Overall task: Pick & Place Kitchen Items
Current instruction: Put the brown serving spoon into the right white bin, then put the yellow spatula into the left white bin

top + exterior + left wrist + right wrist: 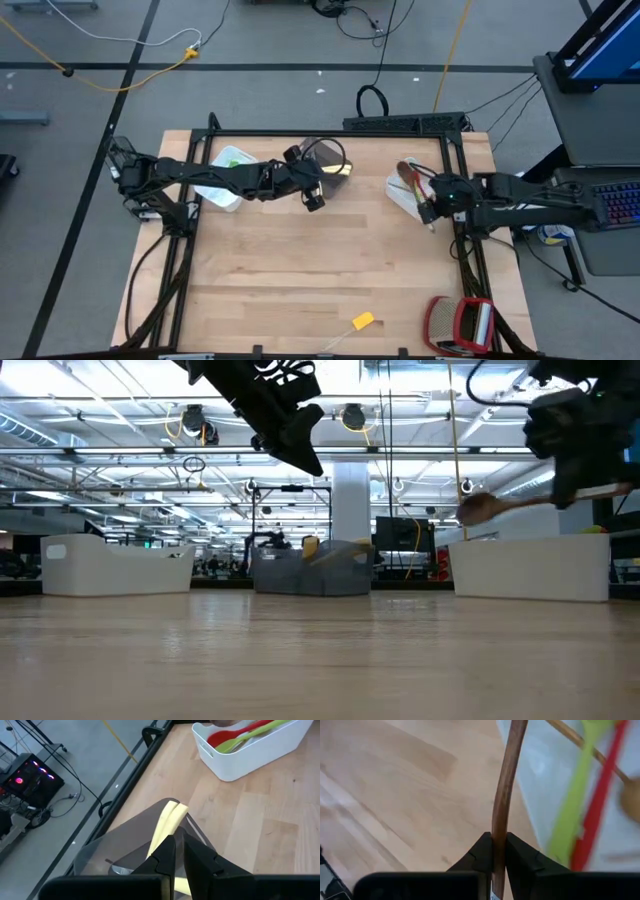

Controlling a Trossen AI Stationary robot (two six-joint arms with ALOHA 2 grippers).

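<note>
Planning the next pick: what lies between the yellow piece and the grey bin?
Bare tabletop only, as the high view shows: nothing lies between the yellow piece and the grey bin.

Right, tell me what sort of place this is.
Probably a robotics lab in a large industrial hall: a wooden workbench on a grey floor strung with cables, exposed ceiling trusses, and a computer keyboard alongside.

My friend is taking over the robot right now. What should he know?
Right tool: shut on the wooden spoon, held above the right white bin, which already holds red and green utensils.
Left tool: shut, holding nothing, above the grey bin with the pale-handled knives.
Left white bin: something green inside.
Left to do: drop the spoon in; pick up the small yellow piece near the table's front edge.
</note>
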